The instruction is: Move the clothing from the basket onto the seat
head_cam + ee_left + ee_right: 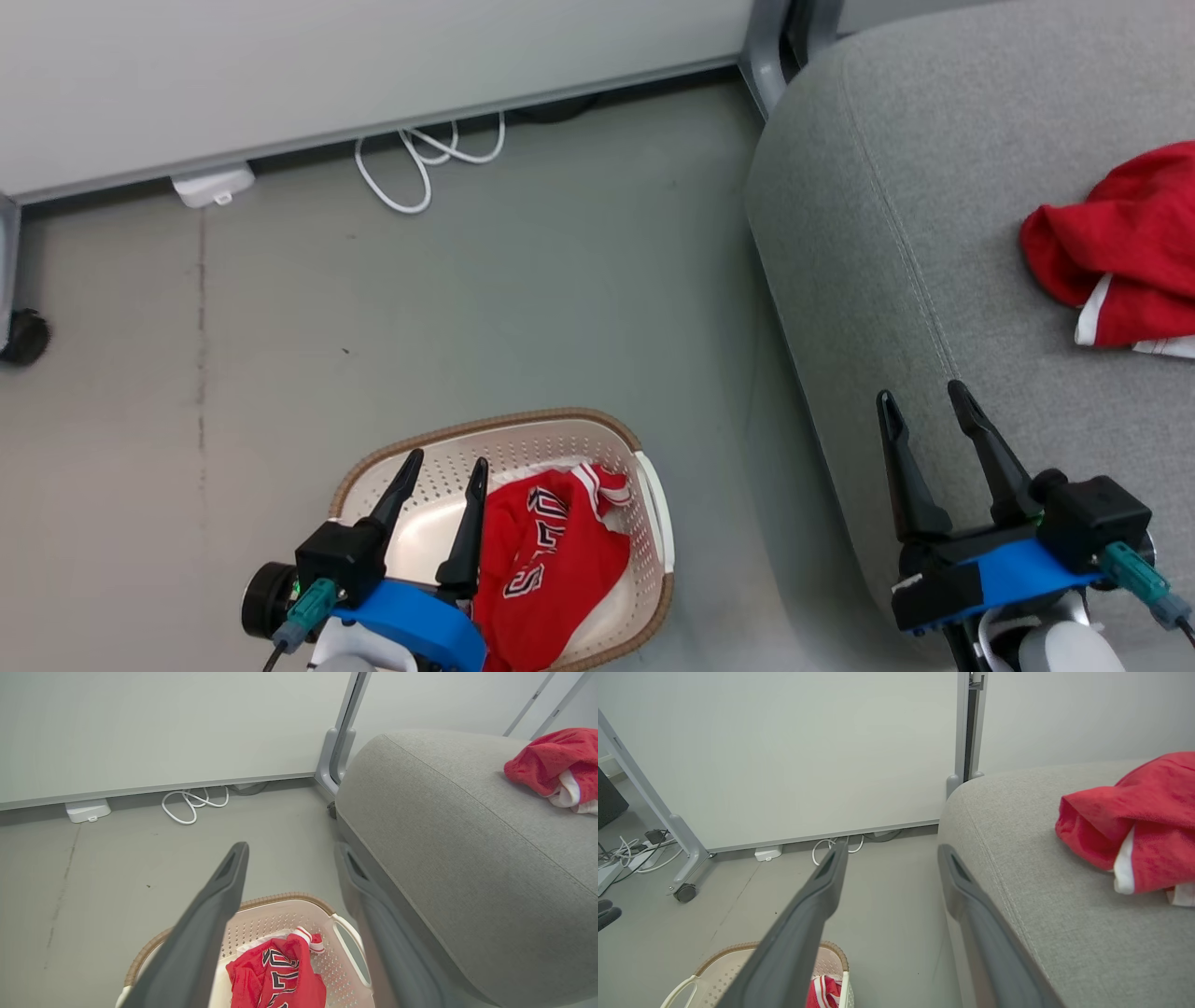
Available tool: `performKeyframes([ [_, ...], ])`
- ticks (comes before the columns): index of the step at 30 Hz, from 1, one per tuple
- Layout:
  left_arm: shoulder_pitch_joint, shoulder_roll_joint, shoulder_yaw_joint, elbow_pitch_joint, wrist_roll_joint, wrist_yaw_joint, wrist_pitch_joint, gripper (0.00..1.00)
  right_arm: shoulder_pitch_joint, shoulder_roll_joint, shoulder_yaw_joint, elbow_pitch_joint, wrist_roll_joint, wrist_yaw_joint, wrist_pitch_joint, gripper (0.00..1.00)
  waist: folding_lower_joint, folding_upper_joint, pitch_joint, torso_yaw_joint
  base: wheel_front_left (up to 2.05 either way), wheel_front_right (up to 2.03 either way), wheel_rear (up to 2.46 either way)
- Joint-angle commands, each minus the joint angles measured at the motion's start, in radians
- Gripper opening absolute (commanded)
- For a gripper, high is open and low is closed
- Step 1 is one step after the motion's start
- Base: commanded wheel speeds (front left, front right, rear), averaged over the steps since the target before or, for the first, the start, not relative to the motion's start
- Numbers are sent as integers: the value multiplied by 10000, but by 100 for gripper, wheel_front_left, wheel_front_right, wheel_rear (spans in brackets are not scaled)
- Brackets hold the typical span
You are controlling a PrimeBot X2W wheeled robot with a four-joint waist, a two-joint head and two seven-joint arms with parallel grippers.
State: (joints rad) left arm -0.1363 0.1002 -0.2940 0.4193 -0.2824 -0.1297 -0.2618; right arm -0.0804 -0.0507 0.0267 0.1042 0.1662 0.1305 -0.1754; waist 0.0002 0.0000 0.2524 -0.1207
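Note:
A red garment with black-and-white lettering (546,560) (275,977) lies crumpled in the cream basket (523,439) (271,910) (714,970) on the floor. A second red garment with white trim (1120,247) (556,763) (1134,821) rests on the grey seat (887,233) (444,826) (1017,858) at the right. My left gripper (446,462) (292,851) hovers open above the basket's left half, nothing between its fingers. My right gripper (920,397) (892,851) stands open over the seat's front edge, apart from the garment there.
A white panel wall with a metal frame post (766,56) runs along the back. A coiled white cable (425,159) and a small white box (213,184) lie at its base. A caster wheel (23,336) stands far left. Grey floor (467,299) stretches between wall and basket.

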Motion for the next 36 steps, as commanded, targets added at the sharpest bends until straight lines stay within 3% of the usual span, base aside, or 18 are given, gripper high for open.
performKeyframes([
  [1, -277, 115, -26, 62, -47, -11, -48, 100, -226, 4, 48, -78, 17, 6, -64, 100, -2, 0, 746, -490, 0, 0, 0],
  [27, -2965, 1433, -863, 2496, -328, -11, -48, 100, -2331, 8, 1722, -474, 1124, 6, -893, 100, -2, 0, 4885, -2486, 0, 0, 0],
  [36, -3794, 1732, -1463, 2953, -483, -11, -48, 100, -2822, 8, 1940, -1028, 1391, 6, -911, 100, -2, 0, 5930, -2648, 0, 0, 0],
])
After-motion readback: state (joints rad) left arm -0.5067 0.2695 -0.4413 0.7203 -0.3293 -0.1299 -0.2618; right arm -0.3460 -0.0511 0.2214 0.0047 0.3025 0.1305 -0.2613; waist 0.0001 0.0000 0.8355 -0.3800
